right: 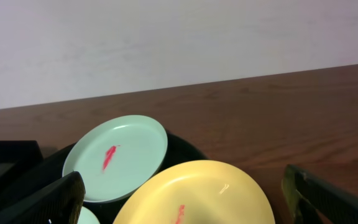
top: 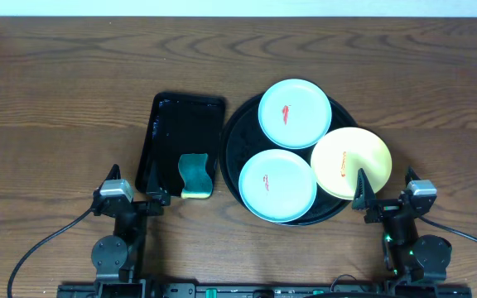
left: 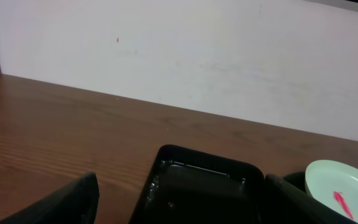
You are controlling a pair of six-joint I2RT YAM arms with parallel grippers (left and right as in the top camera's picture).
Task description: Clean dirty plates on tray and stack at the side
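Both grippers, left (top: 136, 187) and right (top: 385, 189), sit released at bottom. A sponge (top: 195, 175) lies in the rectangular tray (top: 180, 124), left of the round tray (top: 237, 136) holding three smeared plates (top: 295, 112).

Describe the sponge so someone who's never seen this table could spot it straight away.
Find the large round black tray holding three plates; directly to its left lies a smaller rectangular black tray. At that tray's near-right corner, closest to the robot, sits the sponge: a wavy teal block with a yellow edge, unlike the flat round plates nearby.
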